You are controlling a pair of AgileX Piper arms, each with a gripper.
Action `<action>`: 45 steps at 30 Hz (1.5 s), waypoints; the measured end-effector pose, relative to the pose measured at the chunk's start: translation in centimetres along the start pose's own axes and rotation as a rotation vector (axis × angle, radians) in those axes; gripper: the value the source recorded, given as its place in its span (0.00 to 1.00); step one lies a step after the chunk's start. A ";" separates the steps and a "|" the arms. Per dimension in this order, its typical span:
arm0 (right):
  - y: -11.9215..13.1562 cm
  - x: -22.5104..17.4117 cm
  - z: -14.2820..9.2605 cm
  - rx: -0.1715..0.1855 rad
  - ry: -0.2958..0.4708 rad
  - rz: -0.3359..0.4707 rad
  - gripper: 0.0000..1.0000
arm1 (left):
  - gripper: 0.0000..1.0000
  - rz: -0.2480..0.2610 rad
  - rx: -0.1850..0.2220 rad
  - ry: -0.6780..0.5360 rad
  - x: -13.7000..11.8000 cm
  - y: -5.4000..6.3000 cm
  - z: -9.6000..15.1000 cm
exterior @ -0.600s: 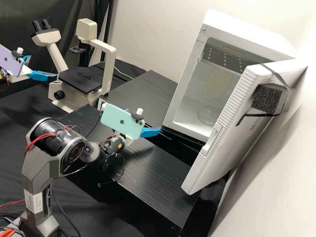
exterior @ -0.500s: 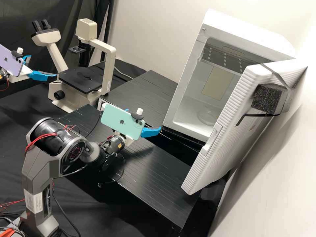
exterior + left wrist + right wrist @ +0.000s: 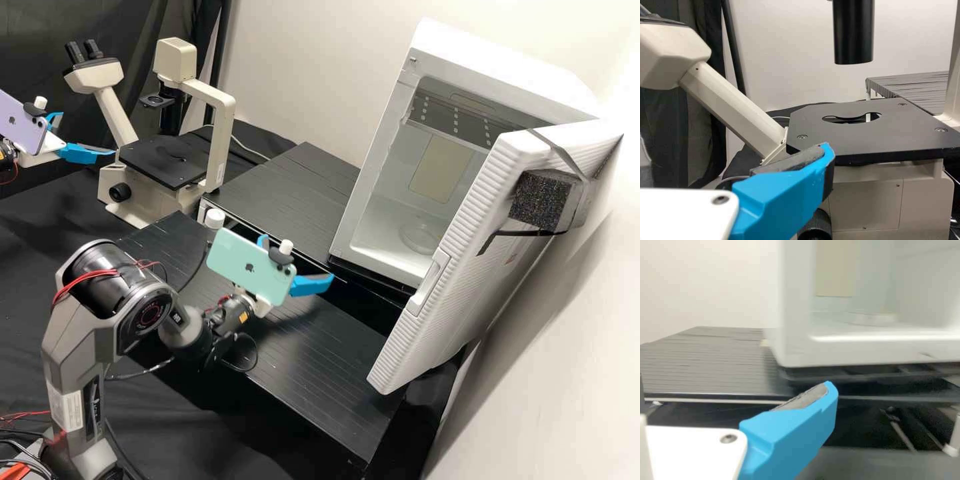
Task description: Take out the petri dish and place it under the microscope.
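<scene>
Petri dish (image 3: 421, 237), clear: flat inside the white box (image 3: 500, 67). Probably light, stiff, slippery, breakable; best held gently at opposite sides. Right gripper (image 3: 299, 257): open, outside the box. Left gripper (image 3: 87, 134): open, beside the microscope (image 3: 222, 133).

Petri dish (image 3: 872, 319) blurry in R wrist cam, scope (image 3: 865, 200) cropped in L
</scene>
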 end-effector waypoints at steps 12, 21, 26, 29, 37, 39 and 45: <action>7.1 1.1 3.9 0.017 -0.004 0.192 1.00 | 1.00 0.000 0.000 0.000 0.0 0.0 0.0; 10.5 6.9 5.4 0.013 0.049 0.172 1.00 | 1.00 0.000 0.000 0.000 0.0 0.0 0.0; 12.3 9.8 6.1 0.031 0.067 0.122 1.00 | 1.00 0.000 0.000 0.000 0.0 0.0 0.0; 13.4 11.4 6.5 0.032 0.059 0.096 1.00 | 1.00 0.000 0.000 0.000 0.0 0.0 0.0; 15.1 14.1 7.3 -0.079 0.011 0.032 1.00 | 1.00 0.000 0.000 0.000 0.0 0.0 0.0; 15.5 14.4 7.2 -0.101 0.007 0.030 1.00 | 1.00 0.000 0.000 0.000 0.0 0.0 0.0; 16.6 15.1 6.6 -0.140 0.021 0.044 1.00 | 1.00 0.000 0.000 0.000 0.0 0.0 0.0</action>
